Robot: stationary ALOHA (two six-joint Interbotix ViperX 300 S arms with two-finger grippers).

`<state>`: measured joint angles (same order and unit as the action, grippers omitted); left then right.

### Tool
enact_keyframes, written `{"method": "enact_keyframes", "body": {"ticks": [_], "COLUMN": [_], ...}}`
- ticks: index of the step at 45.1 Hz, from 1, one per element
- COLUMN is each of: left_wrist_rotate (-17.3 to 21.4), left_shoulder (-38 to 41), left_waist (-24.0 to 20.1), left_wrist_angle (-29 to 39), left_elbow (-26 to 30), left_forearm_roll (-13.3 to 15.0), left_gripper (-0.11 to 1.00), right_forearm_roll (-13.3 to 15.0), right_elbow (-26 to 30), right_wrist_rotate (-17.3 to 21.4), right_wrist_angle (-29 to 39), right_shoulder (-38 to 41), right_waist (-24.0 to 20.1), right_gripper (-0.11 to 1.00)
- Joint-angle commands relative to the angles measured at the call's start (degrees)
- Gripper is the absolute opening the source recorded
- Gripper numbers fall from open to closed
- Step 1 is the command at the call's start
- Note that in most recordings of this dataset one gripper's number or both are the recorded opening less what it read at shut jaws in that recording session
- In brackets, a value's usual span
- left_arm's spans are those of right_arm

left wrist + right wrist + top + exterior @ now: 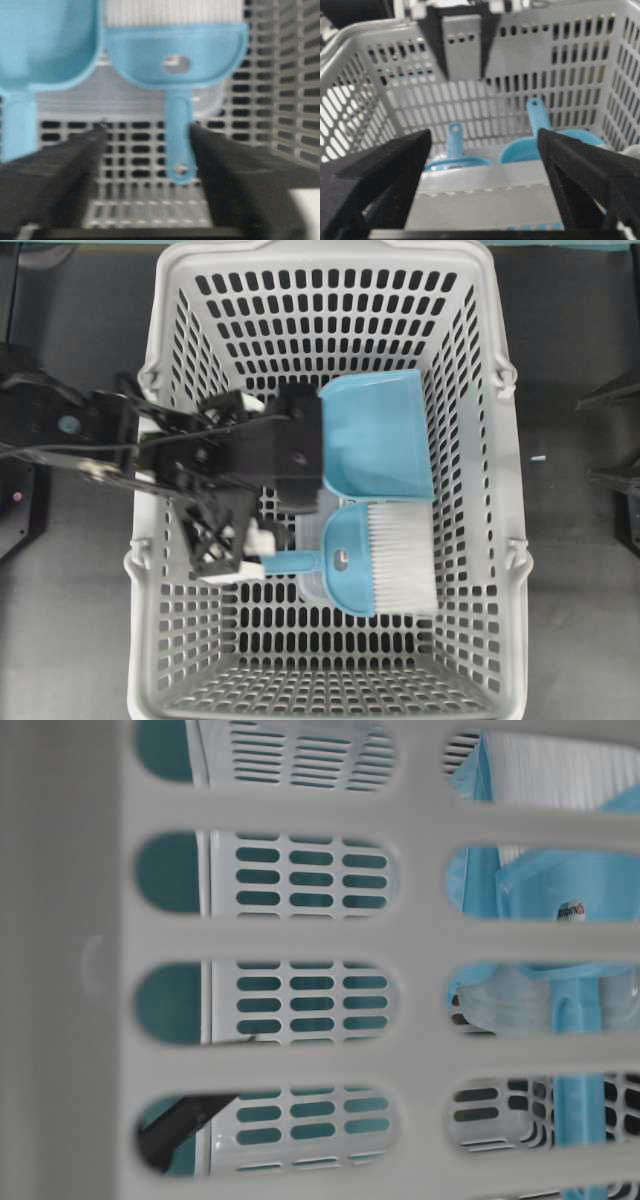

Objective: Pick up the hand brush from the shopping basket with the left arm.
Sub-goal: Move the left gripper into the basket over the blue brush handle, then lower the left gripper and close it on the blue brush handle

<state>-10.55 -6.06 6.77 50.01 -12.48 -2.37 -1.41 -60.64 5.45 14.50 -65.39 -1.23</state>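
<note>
The shopping basket (160, 420) sits on the surface (580, 320). Three things lie in the shopping basket, on its floor. In the overhead view, the dustpan (375, 435) is nearer the top, and the hand brush (375, 565) lies just below it, close beside it. The bristles point right and the thin handle points left. The left arm (110, 440) reaches in over the left wall of the shopping basket. The left gripper (145, 135) is down inside, over the hand brush's handle. In the left wrist view, the handle lies between its two fingers. The right gripper (482, 145) is outside, off to the right.
</note>
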Motion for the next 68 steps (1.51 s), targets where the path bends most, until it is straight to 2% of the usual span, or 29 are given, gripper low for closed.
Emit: {"method": "enact_keyframes", "body": {"ticks": [1, 5, 7, 29, 49, 53, 55, 63, 68], "left_wrist_rotate": [-0.6, -0.8, -0.8, -1.0, -0.8, -0.4, -0.4, -0.2, 0.2], "left_shoulder": [1.6, 3.7, 5.0, 14.1, 15.6, 15.6, 15.6, 13.4, 11.5], "left_waist": [1.1, 1.8, 2.2, 4.4, 4.3, 4.3, 4.4, 4.7, 4.6], "left_wrist_angle": [0.4, 1.2, 1.6, 1.1, -2.0, -2.4, -2.3, -2.4, -1.9], "left_elbow": [1.9, 1.7, 1.6, -0.3, -2.7, -2.6, -2.6, -2.9, -2.6], "left_forearm_roll": [-0.1, -0.1, -0.1, -0.1, -0.1, -0.1, -0.1, -0.1, -0.1], "left_gripper": [0.74, 0.89, 0.91, 0.90, 0.89, 0.83, 0.75, 0.26, 0.26], "right_forearm_roll": [0.0, -0.1, 0.0, -0.2, -0.4, -0.4, -0.4, -0.4, -0.4], "right_elbow": [0.6, 0.1, -0.3, -1.4, -2.2, -2.2, -2.3, -2.3, -2.4], "right_wrist_rotate": [0.1, 0.2, 0.3, 0.3, 0.3, 0.3, 0.3, 0.3, 0.3], "right_wrist_angle": [-0.6, -0.7, -0.7, -1.1, -1.6, -1.9, -2.0, -2.0, -2.0], "right_shoulder": [0.0, 0.0, -0.1, -1.2, -1.1, -1.2, -1.1, -1.2, -1.2], "right_waist": [-0.1, 0.0, -0.1, -0.1, 0.0, -0.1, -0.1, 0.0, -0.1], "right_gripper": [0.80, 0.79, 0.79, 0.79, 0.79, 0.79, 0.79, 0.79, 0.79]}}
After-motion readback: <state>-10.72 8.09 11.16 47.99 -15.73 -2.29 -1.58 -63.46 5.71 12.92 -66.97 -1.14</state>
